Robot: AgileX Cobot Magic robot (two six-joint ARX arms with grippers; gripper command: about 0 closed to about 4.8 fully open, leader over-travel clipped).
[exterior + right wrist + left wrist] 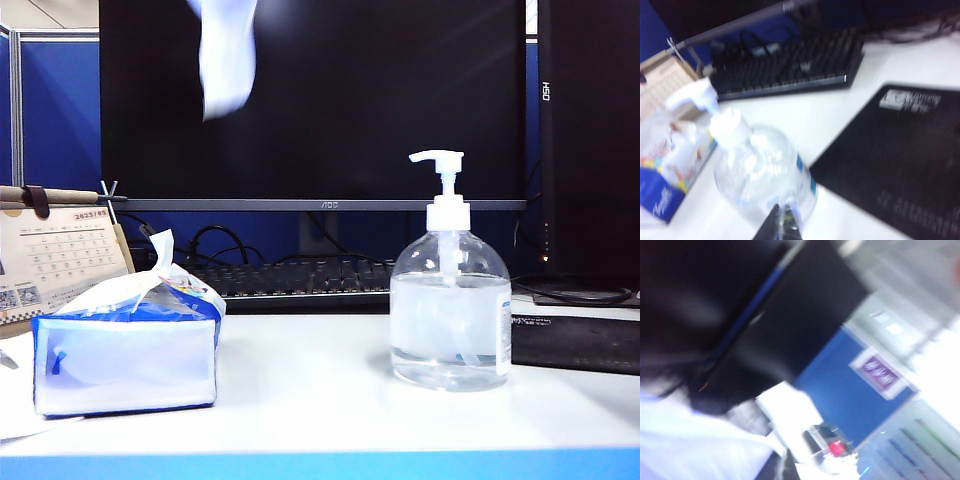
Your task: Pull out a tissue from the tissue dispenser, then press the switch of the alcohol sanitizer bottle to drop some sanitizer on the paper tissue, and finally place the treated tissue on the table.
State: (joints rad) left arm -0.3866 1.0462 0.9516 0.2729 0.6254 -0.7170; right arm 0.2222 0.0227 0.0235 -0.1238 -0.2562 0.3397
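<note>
A white tissue (226,55) hangs blurred high before the dark monitor (400,90), gripped by the clenched left pincer, itself out of sight. Below on the worktop (300,385), tissue dispenser (125,360) and alcohol sanitizer bottle (450,310) stand well apart, with keyboard (300,280) and desk calendar (55,260) behind. The right pincer is closed and empty.

I see a soft blue-and-white plastic tissue pack (125,365), a thin white paper tissue (226,55) against the black monitor screen (400,90), a clear rounded bottle (451,320) with white pump head (441,160), a black keyboard (300,280), black mat (575,342), and a beige grid-printed calendar (55,260).
</note>
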